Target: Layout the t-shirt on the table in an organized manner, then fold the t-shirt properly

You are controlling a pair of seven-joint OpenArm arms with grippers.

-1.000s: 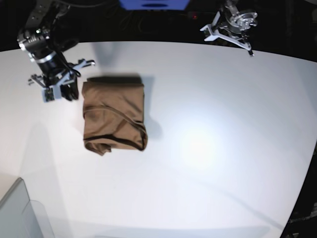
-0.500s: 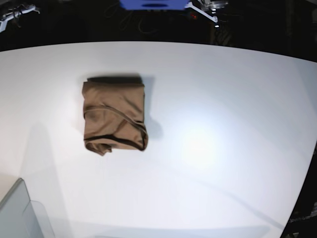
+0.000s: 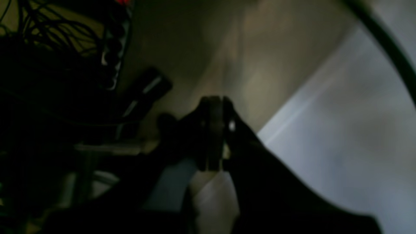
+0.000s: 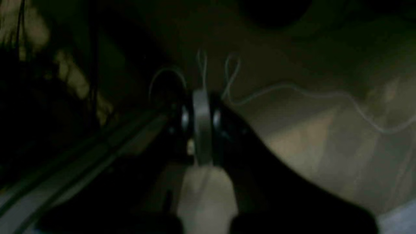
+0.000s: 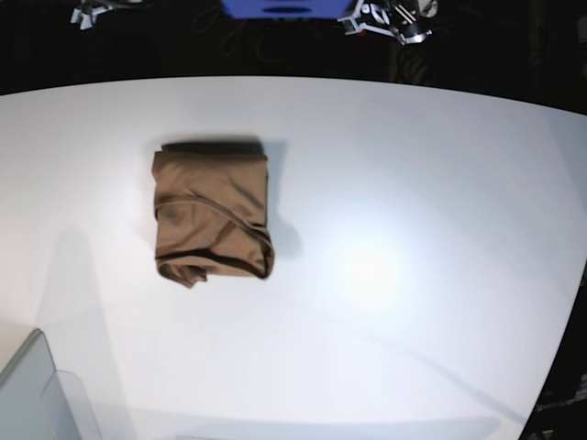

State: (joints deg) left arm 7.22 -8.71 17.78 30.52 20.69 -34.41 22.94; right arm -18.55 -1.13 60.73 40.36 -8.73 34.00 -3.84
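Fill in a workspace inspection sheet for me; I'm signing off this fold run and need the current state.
Surface: white table, bare except for the shirt; bright glare patch right of centre.
Job's things: brown t-shirt folded into a compact rectangle, left of centre, darker neck trim showing.
Clutter: grey translucent bin corner at the near left edge.
End effectors: left end effector shut, empty; right end effector shut, empty; both off the table.
Cables: thin pale wire loops behind the right end effector.
Surroundings: dark, blurred.
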